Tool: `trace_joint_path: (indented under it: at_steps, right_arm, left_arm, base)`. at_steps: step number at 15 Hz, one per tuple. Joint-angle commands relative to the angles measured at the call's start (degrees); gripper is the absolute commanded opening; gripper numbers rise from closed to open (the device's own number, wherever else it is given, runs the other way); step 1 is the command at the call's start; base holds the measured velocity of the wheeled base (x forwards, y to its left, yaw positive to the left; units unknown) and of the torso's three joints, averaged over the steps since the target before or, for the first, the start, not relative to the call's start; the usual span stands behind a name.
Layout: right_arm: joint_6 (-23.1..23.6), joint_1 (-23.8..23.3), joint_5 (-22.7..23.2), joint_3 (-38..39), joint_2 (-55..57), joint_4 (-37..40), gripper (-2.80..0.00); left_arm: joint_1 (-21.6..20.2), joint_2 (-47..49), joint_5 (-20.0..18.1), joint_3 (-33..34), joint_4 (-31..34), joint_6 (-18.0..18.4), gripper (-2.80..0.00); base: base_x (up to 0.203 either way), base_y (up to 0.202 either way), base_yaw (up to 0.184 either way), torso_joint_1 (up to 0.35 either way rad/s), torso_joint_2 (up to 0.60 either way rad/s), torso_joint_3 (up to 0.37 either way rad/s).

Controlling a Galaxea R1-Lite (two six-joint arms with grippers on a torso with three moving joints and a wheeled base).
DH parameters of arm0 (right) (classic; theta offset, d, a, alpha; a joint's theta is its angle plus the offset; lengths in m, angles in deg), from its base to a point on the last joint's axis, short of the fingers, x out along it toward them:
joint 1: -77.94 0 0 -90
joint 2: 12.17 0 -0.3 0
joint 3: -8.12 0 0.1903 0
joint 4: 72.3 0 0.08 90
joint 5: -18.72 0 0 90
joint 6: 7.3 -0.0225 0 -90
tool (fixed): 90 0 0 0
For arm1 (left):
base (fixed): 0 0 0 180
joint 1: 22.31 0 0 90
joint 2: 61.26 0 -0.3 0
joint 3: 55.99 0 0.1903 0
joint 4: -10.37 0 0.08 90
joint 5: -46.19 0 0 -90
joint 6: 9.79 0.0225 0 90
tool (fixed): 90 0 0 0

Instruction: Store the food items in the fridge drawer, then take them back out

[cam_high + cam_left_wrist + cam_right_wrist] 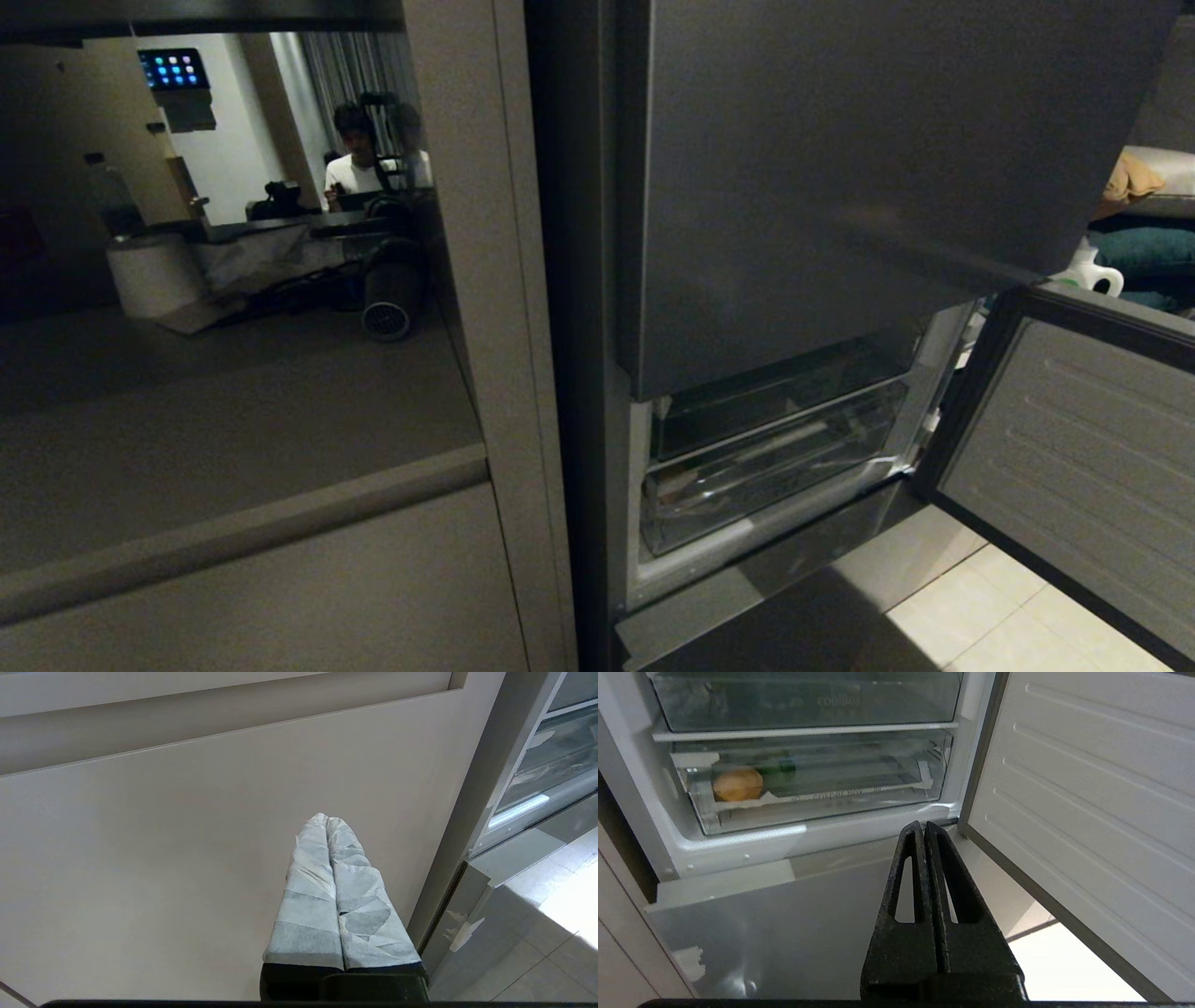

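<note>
Potato (737, 784) inside closed fridge drawer (822, 793), fridge door (1087, 788) open. Right pincer (923, 828) together, empty, facing drawer. Left pincer (326, 820) together, facing cabinet panel (163, 858).

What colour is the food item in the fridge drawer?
Tan-brown food item in the fridge drawer; clearest in the right wrist view.

A tall beige cabinet panel (280, 579) with a glossy dark front stands left of the matte dark grey fridge door (840, 187). Its sheen mirrors a dim room: a seated person in a white shirt (359, 168), a glowing blue wall screen (174, 68), grey curtains (350, 70). Pale square floor tiles (1008, 616) catch bright light below the open ribbed white door liner (1083, 467).
</note>
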Motion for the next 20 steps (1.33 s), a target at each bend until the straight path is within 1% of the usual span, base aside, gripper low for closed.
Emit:
trace_joint_path:
  at_steps: [1, 7, 10, 13, 14, 20]
  right_arm:
    - [-0.2, 0.02, 0.01, 1.76, -0.83, -0.02, -2.8]
    - [-0.52, 0.02, 0.08, 1.76, -0.86, -0.11, -2.8]
    - [-0.73, 0.02, 0.03, 1.76, -0.86, -0.11, -2.8]
    - [-2.21, 0.02, -0.06, 1.76, -0.85, -0.2, -2.8]
    - [-2.22, 0.02, -0.06, 1.76, -0.77, -0.2, -2.8]
    - [-2.13, 0.02, -0.06, 1.76, -0.86, -0.2, -2.8]
  left_arm:
    - [-0.01, 0.09, 0.0, 0.0, -0.04, -0.01, -2.8]
    - [-0.01, 0.09, 0.0, 0.0, 0.05, -0.19, -2.8]
    - [-0.01, 0.09, 0.0, 0.0, 0.05, -0.19, -2.8]
    - [-0.01, 0.09, 0.0, 0.0, 0.05, -0.1, -2.8]
    - [-0.01, 0.09, 0.0, 0.0, 0.04, -0.1, -2.8]
    - [-0.01, 0.09, 0.0, 0.0, 0.05, -0.1, -2.8]
  base:
    - [0.0, 0.0, 0.0, 0.0, 0.0, 0.0]
    - [0.0, 0.0, 0.0, 0.0, 0.0, 0.0]
    - [-0.152, 0.0, 0.002, 0.01, 0.0, 0.003]
    - [-0.211, 0.0, -0.004, -0.008, 0.0, 0.005]
    - [-0.092, 0.0, -0.003, 0.019, 0.02, 0.002]
    - [0.0, 0.0, 0.0, 0.0, 0.0, 0.0]
